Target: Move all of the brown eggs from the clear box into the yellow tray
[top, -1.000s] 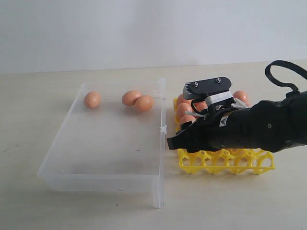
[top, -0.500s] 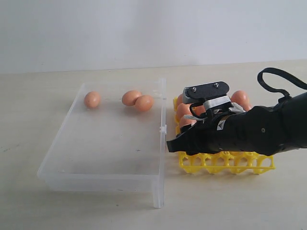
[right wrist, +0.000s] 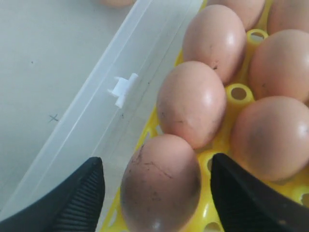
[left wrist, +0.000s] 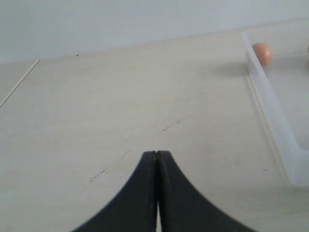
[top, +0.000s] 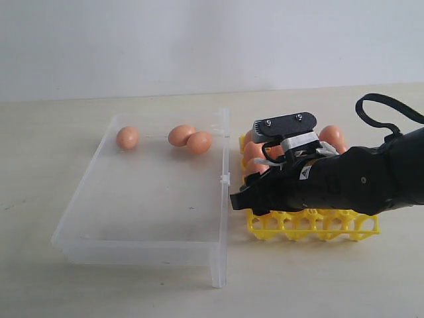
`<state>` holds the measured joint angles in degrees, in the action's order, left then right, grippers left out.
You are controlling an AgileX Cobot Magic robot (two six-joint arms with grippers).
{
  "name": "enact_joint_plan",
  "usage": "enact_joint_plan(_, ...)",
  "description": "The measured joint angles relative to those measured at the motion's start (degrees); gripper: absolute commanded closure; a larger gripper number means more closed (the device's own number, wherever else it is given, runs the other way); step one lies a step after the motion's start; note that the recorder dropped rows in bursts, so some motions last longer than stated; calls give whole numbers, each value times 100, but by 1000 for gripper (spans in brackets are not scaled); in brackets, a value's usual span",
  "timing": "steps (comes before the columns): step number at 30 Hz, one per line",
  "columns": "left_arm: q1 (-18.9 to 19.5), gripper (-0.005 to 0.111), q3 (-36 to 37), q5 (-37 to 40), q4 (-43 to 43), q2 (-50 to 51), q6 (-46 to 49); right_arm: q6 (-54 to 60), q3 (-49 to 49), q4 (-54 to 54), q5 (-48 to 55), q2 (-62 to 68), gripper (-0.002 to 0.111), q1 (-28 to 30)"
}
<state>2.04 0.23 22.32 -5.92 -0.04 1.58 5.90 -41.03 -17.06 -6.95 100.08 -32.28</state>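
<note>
Three brown eggs lie at the far end of the clear box [top: 132, 252]: one alone [top: 127, 138] and a touching pair [top: 181, 135], [top: 199, 142]. The yellow tray [top: 311, 225] sits right of the box with several eggs [top: 331, 134] in its cups. My right gripper [top: 255, 189] hangs low over the tray's column nearest the box. In the right wrist view this gripper [right wrist: 157, 166] is open, its fingers on either side of an egg [right wrist: 161, 183] seated in a tray cup [right wrist: 212, 159], with gaps on both sides. My left gripper [left wrist: 157, 154] is shut and empty over bare table.
The box's white latch [right wrist: 121, 89] sticks out toward the tray, close to my right fingers. In the left wrist view the box's wall [left wrist: 275, 121] and one egg [left wrist: 262, 52] lie off to one side. The right arm's black cable loop [top: 384, 109] arches above the tray.
My right arm sank slightly over the tray, then held still. Its jaws have spread apart from the egg sitting in the cup. The box's eggs have not moved.
</note>
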Motion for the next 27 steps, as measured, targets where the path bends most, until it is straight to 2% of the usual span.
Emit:
enact_joint_plan(9,0,107,0,0,0,0,0,-220,9,0,-2,-191,47,0)
enact_joint_plan(14,0,107,0,0,0,0,0,-329,-134,0,200,-699,57,-24)
enact_joint_plan(15,0,107,0,0,0,0,0,-329,-210,0,288,-775,62,-71)
enact_joint_plan(20,0,107,0,0,0,0,0,-247,-951,0,1048,-705,65,-700)
enact_joint_plan(22,0,107,0,0,0,0,0,-222,-1071,0,1219,-444,76,-833)
enact_joint_plan(24,0,107,0,0,0,0,0,-173,-1098,0,1353,-187,103,-915)
enact_joint_plan(25,0,107,0,0,0,0,0,-153,-1098,0,1418,-26,108,-948)
enact_joint_plan(27,0,107,0,0,0,0,0,-49,-1098,0,1482,84,108,-960)
